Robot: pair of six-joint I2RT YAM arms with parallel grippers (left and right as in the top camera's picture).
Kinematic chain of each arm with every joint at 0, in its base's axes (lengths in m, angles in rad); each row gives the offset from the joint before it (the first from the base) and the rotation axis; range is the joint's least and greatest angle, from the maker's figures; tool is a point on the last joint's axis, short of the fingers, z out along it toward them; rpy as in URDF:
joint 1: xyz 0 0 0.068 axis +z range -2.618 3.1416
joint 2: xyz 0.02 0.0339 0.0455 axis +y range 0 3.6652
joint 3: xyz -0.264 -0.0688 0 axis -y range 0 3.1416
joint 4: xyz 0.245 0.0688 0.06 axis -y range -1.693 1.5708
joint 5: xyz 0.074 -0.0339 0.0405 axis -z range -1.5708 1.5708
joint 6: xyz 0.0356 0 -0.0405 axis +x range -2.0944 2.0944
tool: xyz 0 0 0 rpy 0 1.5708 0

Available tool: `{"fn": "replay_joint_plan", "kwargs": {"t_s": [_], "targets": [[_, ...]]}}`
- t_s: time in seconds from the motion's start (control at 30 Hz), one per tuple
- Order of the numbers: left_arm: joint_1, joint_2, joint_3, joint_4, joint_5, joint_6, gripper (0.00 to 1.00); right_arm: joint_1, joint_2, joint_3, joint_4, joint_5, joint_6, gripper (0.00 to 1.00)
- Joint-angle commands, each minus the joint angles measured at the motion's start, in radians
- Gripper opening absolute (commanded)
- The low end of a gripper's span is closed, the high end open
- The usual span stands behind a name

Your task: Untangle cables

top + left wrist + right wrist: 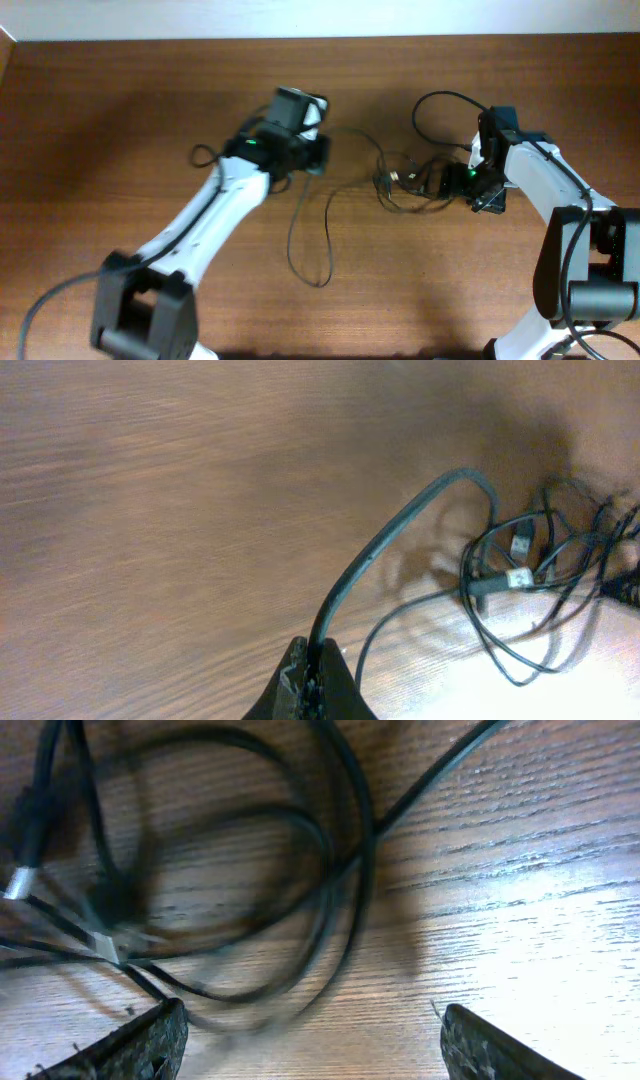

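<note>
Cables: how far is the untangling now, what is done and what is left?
Done: one long loop lies spread out beside the knot. In hand: the left gripper is shut on one cable that leads to the knot; the right gripper is open over the knot. Left: most of it, since the knot is not yet apart and plugs sit inside it.

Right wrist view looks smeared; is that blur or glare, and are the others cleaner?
Right wrist: cables blurred, table grain crisp, glare at lower right. Left wrist: far table streaky-soft, bright glare around the cables. Overhead: sharp except the motion-blurred left arm, no glare.
</note>
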Motion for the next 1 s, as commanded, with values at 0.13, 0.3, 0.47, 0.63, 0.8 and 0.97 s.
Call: {"fn": "replay_joint_plan", "kwargs": {"t_s": [0.13, 0.3, 0.47, 0.63, 0.8, 0.97], "targets": [[0.176, -0.076, -0.004, -0.159, -0.012, -0.320, 0.00, 0.005, 0.008, -0.019, 0.011, 0.015, 0.007, 0.81], [0.169, -0.005, -0.004, -0.269, -0.040, -0.312, 0.05, 0.005, 0.008, -0.019, 0.016, -0.034, 0.007, 0.89], [0.081, 0.110, -0.004, -0.269, 0.009, -0.230, 0.00, 0.005, 0.008, -0.019, 0.098, -0.140, 0.004, 0.98], [0.030, 0.167, -0.004, -0.264, 0.009, -0.229, 0.00, 0.020, 0.009, -0.031, 0.195, -0.215, 0.005, 0.98], [0.023, 0.151, 0.014, -0.267, 0.009, -0.220, 0.00, 0.086, 0.022, -0.129, 0.396, -0.090, 0.074, 0.65], [0.063, -0.055, 0.113, -0.322, -0.153, -0.203, 0.00, 0.089, 0.041, -0.129, 0.369, 0.126, 0.094, 0.10]]}}
